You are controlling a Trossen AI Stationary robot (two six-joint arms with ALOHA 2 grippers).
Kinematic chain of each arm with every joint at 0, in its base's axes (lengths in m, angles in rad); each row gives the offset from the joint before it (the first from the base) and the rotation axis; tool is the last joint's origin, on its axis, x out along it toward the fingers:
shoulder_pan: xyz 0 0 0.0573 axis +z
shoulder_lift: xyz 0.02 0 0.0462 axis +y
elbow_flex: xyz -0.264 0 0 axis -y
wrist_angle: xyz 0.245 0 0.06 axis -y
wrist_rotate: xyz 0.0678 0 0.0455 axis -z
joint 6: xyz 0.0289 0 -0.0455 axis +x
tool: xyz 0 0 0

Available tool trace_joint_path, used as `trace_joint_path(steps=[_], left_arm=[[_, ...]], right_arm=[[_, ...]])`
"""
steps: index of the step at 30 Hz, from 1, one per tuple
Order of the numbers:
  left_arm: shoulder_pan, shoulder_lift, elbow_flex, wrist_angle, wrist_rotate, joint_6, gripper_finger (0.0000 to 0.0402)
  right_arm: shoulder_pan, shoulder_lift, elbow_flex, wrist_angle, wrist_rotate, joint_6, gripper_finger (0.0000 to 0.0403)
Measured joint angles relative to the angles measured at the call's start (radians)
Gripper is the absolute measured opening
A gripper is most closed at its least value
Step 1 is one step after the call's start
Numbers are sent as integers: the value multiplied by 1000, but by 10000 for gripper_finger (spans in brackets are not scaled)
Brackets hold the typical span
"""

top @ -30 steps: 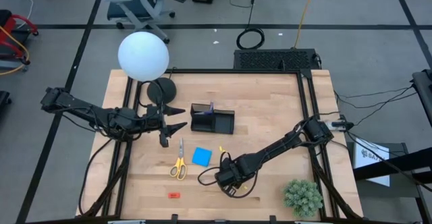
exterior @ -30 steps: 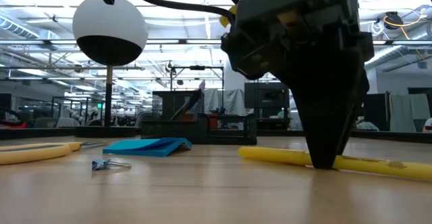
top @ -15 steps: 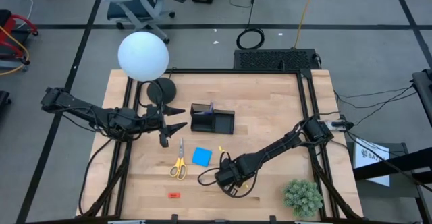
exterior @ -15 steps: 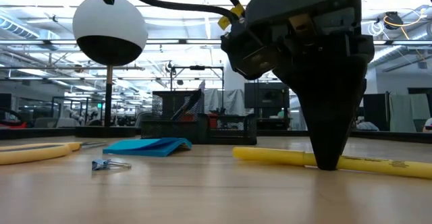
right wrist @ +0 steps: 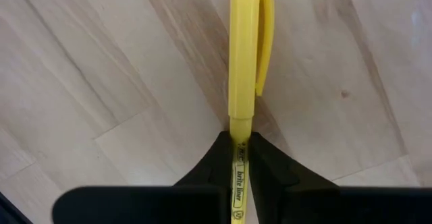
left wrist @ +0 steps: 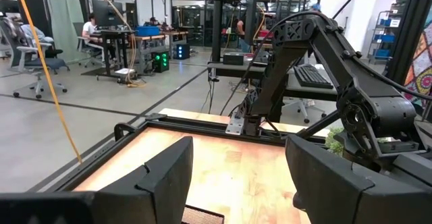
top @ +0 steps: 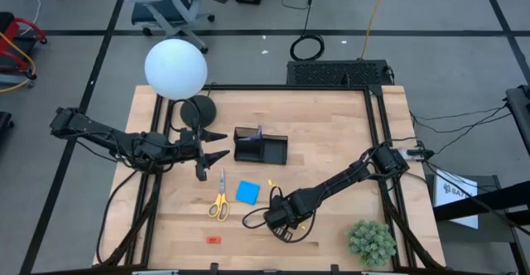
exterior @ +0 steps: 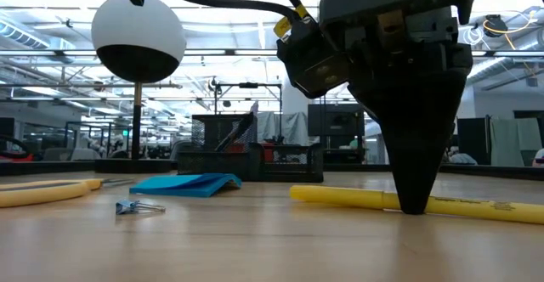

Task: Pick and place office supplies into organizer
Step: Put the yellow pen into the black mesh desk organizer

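High view – right gripper [top: 280,218]: low on table [top: 331,151], near-centre, just right of blue pad [top: 247,192]; pos. suits a top-down pick.
High view – left gripper [top: 214,144]: waits at far-left, near lamp base [top: 197,109]; fingers spread, nothing held.
High view – organizer [top: 260,146]: far-centre, well apart from right gripper; judged drop-off pt.
High view – scissors [top: 220,196]: flat on table, left of blue pad; not yet picked.
High view – red piece [top: 214,239]: near-left edge, alone.
High view – plant ball [top: 371,242]: near-right corner; not a task item.
Low view – right gripper [exterior: 414,199]: tips down at table level, straddling yellow highlighter [exterior: 408,200], which lies flat, lengthwise across view.
Low view – small metal clip [exterior: 136,206]: on table left of highlighter, near the blue pad [exterior: 185,183].
Left wrist view – left gripper [left wrist: 236,177]: two fingers wide apart, empty; faces right arm across table.
Right wrist view – right gripper [right wrist: 239,158]: fingers closed onto highlighter [right wrist: 244,62] barrel, below the cap end; pinch on narrow barrel, prob. for a firm hold.
Step (judged): grasp just made, highlighter seems still on table; lift + carry to organizer remain.
Risk (judged): grip sits off-centre along barrel; cap end may droop on lift.
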Motion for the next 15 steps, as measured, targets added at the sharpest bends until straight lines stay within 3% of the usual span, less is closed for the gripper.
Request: trace_joint_path(steps=[15], left_arm=[[0,0,0,0,0,0,244]], right_arm=[[-7,-40,-6,6,3,-34,17]])
